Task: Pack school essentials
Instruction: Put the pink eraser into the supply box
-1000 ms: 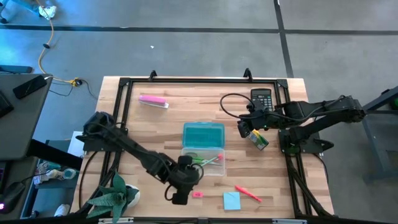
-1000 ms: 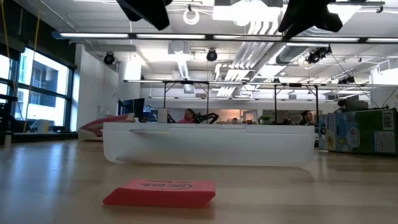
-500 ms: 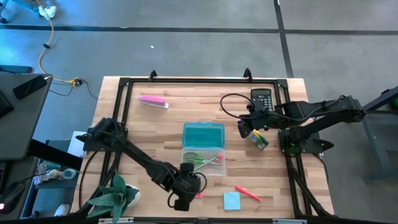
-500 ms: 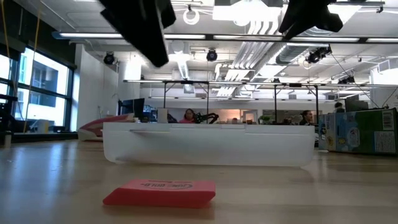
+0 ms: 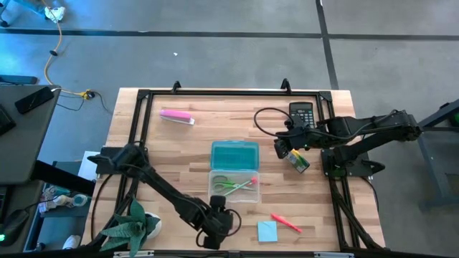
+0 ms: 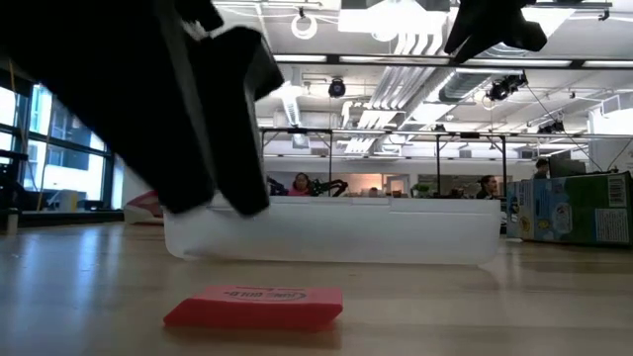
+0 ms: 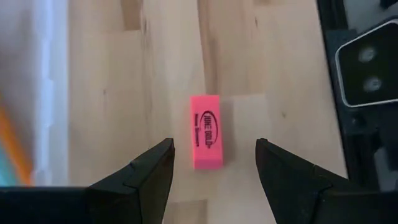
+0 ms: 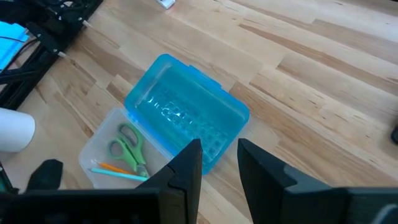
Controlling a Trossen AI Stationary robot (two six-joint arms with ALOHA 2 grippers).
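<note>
Left gripper hangs over the eraser, jaws wide, straddling it without contact. Eraser lies flat on the table beside the case. Risk: an off-centre closure tips or ejects it. Right gripper waits, jaws narrow, empty.

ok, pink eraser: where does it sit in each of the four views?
High view: the pink eraser is hidden under the left gripper, near the table's front edge.
Low view: front and centre, flat on the wood, before the clear box.
Left wrist view: centred between the open fingers, not touched.
Right wrist view: not in it.
Shared landmark: the clear box, which shows in the high view, the low view and the right wrist view.
</note>
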